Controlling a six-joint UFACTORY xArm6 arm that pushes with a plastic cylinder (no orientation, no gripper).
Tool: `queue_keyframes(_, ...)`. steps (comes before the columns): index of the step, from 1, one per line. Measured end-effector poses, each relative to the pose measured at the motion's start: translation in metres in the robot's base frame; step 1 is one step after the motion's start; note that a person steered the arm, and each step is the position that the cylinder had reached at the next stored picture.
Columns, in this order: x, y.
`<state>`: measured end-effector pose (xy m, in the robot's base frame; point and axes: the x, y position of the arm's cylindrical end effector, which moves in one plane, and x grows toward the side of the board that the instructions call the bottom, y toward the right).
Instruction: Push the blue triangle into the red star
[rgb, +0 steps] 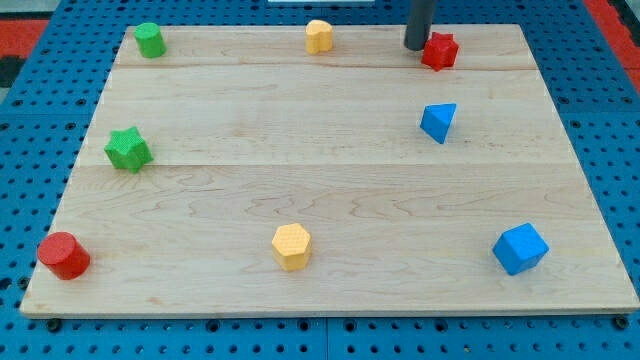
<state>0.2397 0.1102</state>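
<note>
Camera view: my tip (416, 47) sits at the view's top, touching or just beside the left edge of the small red star-shaped block (439, 50), near the far edge of the pale wooden tabletop (330, 190). No hand on this rig, just a straight dark rod, so nothing spread or pinching. Blue triangle block (439, 122) lies below the red star, apart from it & from my tip. Other stuff: yellow block (319, 36) at top centre, green cylinder (150, 40) top left, green star (127, 149) on the left, red cylinder (63, 255) bottom left, yellow hexagonal block (292, 246) bottom centre, blue cube-like block (520, 248) bottom right. All well apart.
</note>
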Motion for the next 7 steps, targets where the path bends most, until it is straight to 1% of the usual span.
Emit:
queue_keyframes(1,0.073,0.014)
queue_keyframes(2,0.095,0.115)
queue_keyframes(3,0.127,0.073)
queue_keyframes(4,0.119,-0.003)
queue_keyframes(5,0.175,0.054)
queue_keyframes(6,0.205,0.019)
queue_keyframes(7,0.156,-0.049)
